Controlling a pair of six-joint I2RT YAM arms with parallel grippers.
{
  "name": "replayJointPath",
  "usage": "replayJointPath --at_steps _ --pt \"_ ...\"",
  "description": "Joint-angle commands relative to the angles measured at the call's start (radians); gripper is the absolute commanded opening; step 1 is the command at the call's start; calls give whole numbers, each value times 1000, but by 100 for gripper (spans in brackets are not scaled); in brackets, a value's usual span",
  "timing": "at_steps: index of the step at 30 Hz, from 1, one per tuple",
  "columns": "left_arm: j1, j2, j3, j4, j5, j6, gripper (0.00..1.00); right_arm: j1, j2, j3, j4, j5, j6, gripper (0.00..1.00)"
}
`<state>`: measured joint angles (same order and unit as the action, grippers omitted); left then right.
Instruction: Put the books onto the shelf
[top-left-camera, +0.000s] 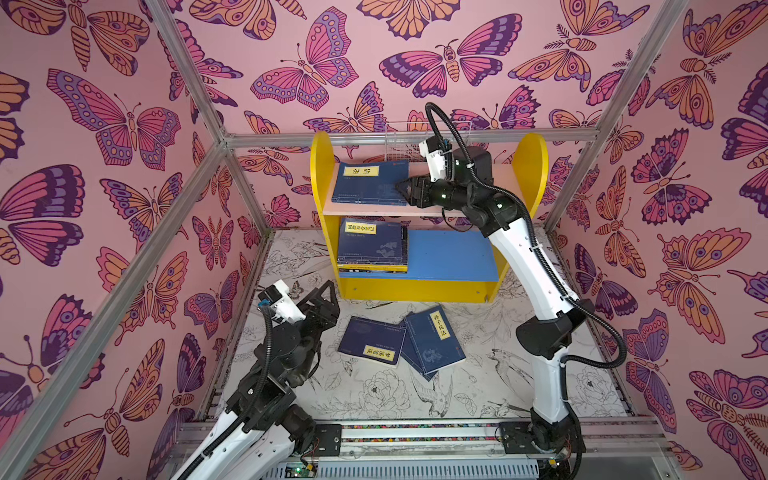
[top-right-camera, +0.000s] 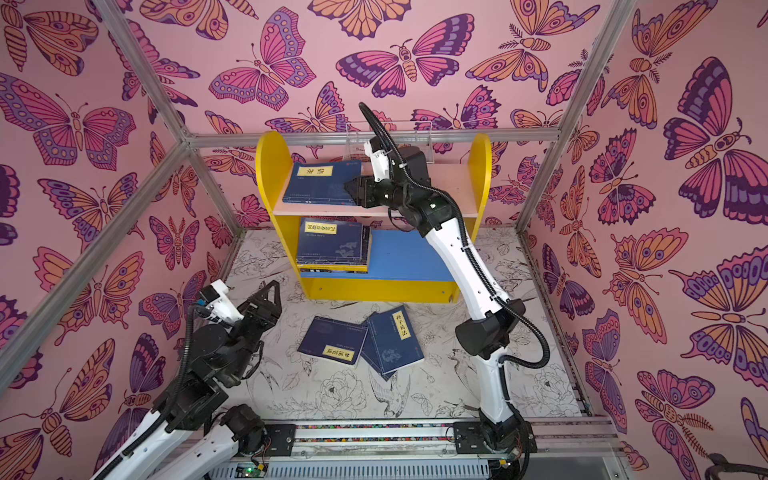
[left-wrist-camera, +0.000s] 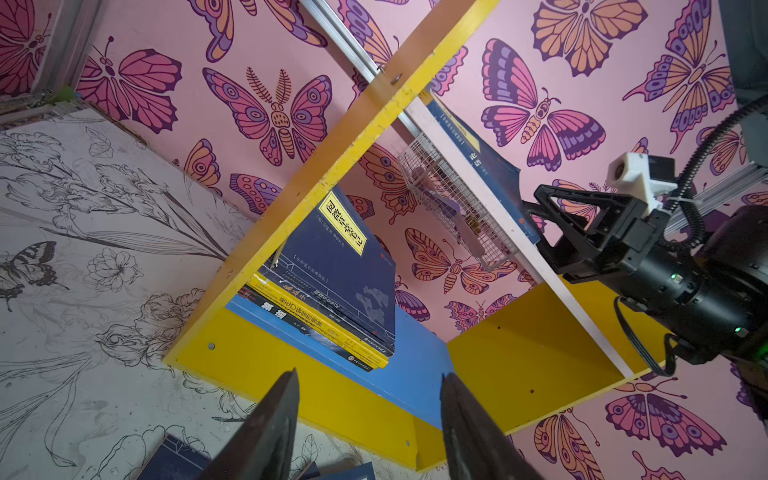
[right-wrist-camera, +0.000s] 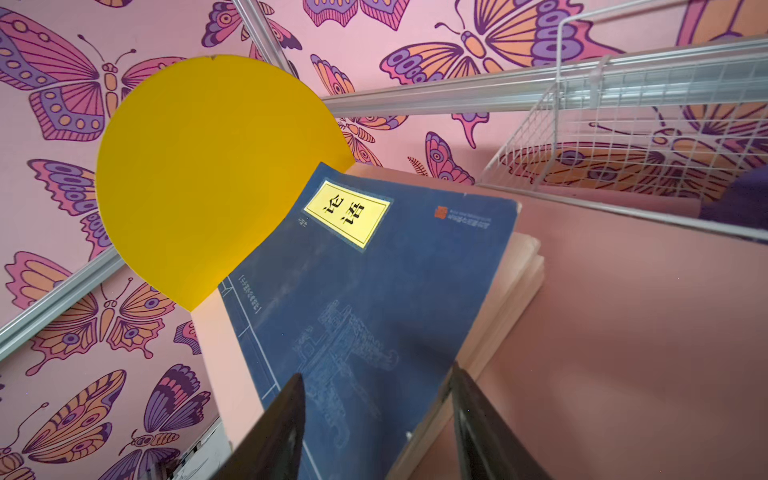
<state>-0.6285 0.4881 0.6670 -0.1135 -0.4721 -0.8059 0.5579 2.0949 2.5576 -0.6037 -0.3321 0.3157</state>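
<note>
The shelf (top-left-camera: 322, 174) stands at the back, with yellow sides, a pink upper board and a blue lower board. One navy book (top-left-camera: 370, 183) (right-wrist-camera: 353, 291) lies flat on the upper board, on top of pale page edges. My right gripper (top-left-camera: 401, 188) (right-wrist-camera: 376, 371) hovers over that book's near right corner with its fingers apart, gripping nothing. A stack of books (top-left-camera: 372, 247) (left-wrist-camera: 332, 282) sits on the left of the lower board. Two navy books (top-left-camera: 372, 338) (top-left-camera: 434, 338) overlap on the table. Left of them my left gripper (top-left-camera: 328, 291) (left-wrist-camera: 370, 374) is open and empty.
A white wire basket (top-left-camera: 399, 141) (right-wrist-camera: 644, 145) hangs behind the upper board. The right half of the blue lower board (top-left-camera: 449, 253) and of the pink board (right-wrist-camera: 623, 311) shows bare. Butterfly-patterned walls and metal frame bars close in the cell.
</note>
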Motion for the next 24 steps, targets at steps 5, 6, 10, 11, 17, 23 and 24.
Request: replayJointPath --at_steps 5,6,10,11,17,23,24 --pt "-1 -11 -17 -44 -22 34 58 0 97 4 27 -169 31 58" --pt "-1 -10 -17 -42 -20 34 58 0 103 7 47 -195 45 58" --pt "-2 7 -9 -45 -12 67 58 2 111 13 88 -213 75 61" --pt "-1 10 -9 -50 -11 69 58 2 102 12 84 -193 67 62" --pt "-1 31 -8 -92 12 91 59 38 -151 -209 93 173 -144 69" --pt "-4 110 -45 -104 77 120 60 59 -529 -653 204 414 -242 72" --pt "-7 136 -54 -103 97 120 60 59 -601 -752 209 406 -239 72"
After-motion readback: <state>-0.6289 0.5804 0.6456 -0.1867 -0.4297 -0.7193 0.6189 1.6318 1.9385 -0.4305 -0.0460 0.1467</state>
